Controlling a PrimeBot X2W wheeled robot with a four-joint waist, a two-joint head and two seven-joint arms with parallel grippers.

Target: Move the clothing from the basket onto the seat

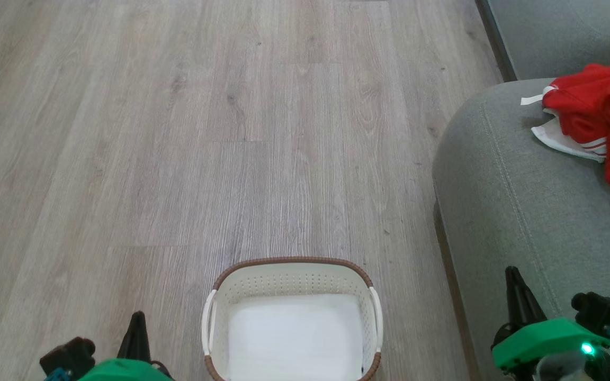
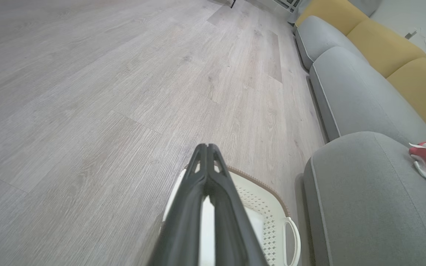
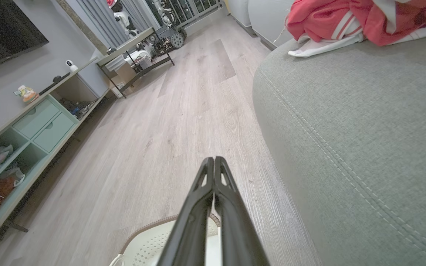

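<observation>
Since the laundry basket (image 1: 294,263) shows only its bare white bottom (its near end is cut off by the head view's lower edge), the job does not look done. The red sports garments (image 1: 599,114) lie crumpled on the grey-green seat cushion (image 1: 517,211), toward its far right part. As far as can be seen, they are still left to carry. The left gripper (image 2: 207,147) has its fingers pressed together on nothing, just beside the basket's left side. The right gripper (image 3: 213,159) is likewise clenched empty, by the cushion's near edge. The garments sit well apart from both, ahead and to the right of the right fingers.
</observation>
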